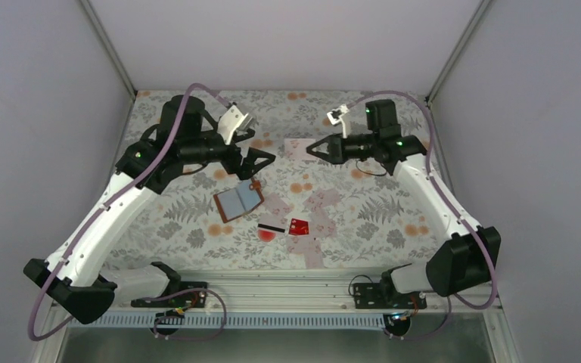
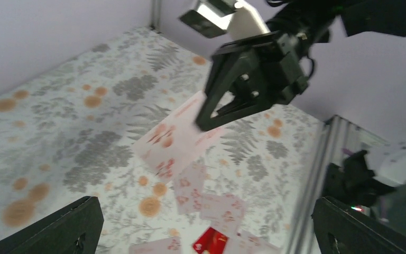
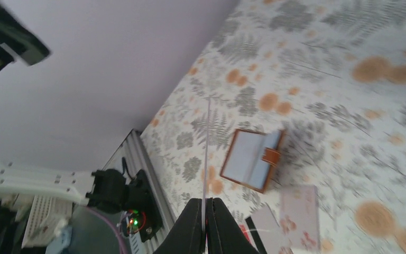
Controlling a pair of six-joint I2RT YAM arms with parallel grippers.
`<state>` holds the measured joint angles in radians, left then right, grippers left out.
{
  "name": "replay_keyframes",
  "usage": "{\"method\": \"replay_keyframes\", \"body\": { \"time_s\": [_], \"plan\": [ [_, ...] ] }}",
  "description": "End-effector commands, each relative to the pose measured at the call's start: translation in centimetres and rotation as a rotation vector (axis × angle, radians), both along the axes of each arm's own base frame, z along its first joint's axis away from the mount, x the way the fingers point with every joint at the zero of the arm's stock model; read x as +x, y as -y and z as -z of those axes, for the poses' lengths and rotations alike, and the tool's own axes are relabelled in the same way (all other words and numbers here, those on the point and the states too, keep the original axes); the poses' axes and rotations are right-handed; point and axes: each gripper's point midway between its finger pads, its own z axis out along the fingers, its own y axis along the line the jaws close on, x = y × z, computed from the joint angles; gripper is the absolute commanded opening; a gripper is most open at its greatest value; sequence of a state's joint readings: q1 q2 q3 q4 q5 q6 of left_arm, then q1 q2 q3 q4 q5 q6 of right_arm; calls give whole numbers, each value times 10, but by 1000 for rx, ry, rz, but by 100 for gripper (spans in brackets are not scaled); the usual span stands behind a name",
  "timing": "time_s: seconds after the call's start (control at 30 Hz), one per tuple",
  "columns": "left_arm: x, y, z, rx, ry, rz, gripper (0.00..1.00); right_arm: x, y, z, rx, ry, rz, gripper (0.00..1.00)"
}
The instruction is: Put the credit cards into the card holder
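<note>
Left gripper point(image 1: 261, 159) hung wide with nothing between its jaws; holder point(image 1: 238, 201) lay open on the table point(image 1: 393, 219) just below its tips and toward its base, untouched; loose cards point(image 1: 319, 203) lay scattered past the holder on the right arm's side, among them a striped card point(image 1: 271, 227) and a red card point(image 1: 300, 225); right gripper point(image 1: 309, 148) faced the left one, near but apart, pinched tight on a pale card point(image 2: 177, 138) by one edge, the card jutting ahead of its tips above the table, short of the holder.

Likely trouble, as a judgement: so slight an edge grip could let the pale card pivot or slip when it met the pocket's lip; with nothing pinning the holder, a push could slide it or fold it closed instead of seating the card; the grippers sat close enough that a careless approach could knock them together.
</note>
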<state>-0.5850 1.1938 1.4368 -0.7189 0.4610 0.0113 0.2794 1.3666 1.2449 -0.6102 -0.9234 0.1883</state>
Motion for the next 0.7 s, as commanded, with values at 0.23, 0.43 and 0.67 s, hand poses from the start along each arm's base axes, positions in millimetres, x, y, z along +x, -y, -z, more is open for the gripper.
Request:
{"method": "replay_keyframes", "body": {
  "time_s": [0.23, 0.43, 0.67],
  "plan": [
    [-56, -4, -1, -123, -212, 222, 83, -64, -63, -27, 123, 200, -456, 3],
    [-63, -8, 8, -94, -239, 228, 70, -101, -75, -28, 183, 189, -597, 3],
    [-69, -7, 22, -60, -284, 271, 51, -132, -79, -38, 205, 242, -687, 3]
  ]
}}
